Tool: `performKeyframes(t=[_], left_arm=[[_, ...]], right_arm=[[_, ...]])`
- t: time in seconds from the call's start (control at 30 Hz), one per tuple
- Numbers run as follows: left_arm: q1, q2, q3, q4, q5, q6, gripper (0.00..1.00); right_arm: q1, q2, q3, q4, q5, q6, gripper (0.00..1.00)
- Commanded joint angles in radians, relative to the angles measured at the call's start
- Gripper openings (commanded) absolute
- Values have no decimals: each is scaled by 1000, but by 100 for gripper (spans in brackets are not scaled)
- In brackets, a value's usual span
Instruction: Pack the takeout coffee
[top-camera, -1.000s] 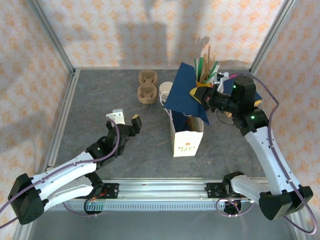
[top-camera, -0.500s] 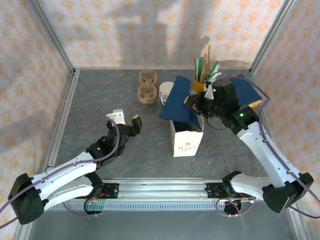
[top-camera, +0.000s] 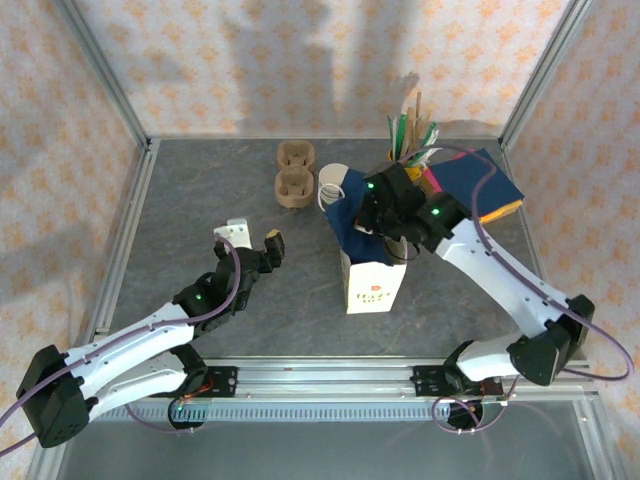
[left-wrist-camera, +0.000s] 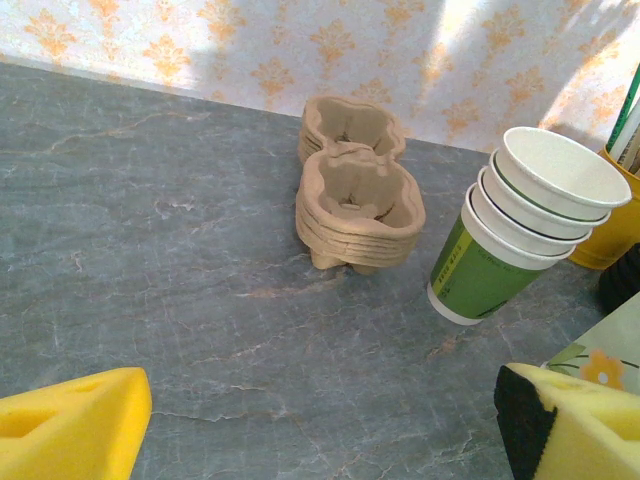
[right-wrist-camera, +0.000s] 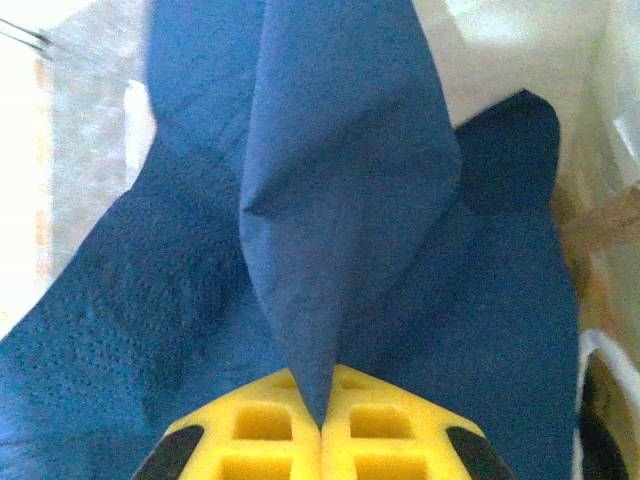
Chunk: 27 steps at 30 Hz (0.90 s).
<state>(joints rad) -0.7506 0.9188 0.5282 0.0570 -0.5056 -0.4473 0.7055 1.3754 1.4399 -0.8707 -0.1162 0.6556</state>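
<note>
From above, the light is bright and even, with soft grey shadows on the wallpaper (top-camera: 250, 70) behind the cup stack (top-camera: 328, 186). My left wrist view is crisp: sunlight brightens the wall above that stack, while my left gripper (left-wrist-camera: 320, 430) blurs. My right wrist view is soft on the blue napkin (right-wrist-camera: 340, 200), and white glare burns out the background.

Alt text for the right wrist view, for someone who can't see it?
The right gripper is shut on a dark blue paper napkin, pinching one folded corner while the rest fans out ahead of it. The background is pale and out of focus.
</note>
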Motion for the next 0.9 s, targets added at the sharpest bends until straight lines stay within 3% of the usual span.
performKeyframes(t=[0.0, 0.5, 0.67, 0.77, 0.87], left_arm=[[7, -2, 0, 18, -7, -11, 90], [7, -8, -15, 28, -5, -18, 91], [8, -8, -13, 29, -11, -13, 91], [7, -11, -13, 26, -14, -13, 91], [7, -16, -10, 24, -20, -4, 91]], right_arm=[[21, 43, 50, -131, 124, -28, 0], [34, 109, 41, -205, 158, -36, 0], [35, 88, 92, -192, 133, -58, 14], [35, 77, 145, -186, 140, -76, 29], [35, 68, 203, -181, 173, -91, 31]])
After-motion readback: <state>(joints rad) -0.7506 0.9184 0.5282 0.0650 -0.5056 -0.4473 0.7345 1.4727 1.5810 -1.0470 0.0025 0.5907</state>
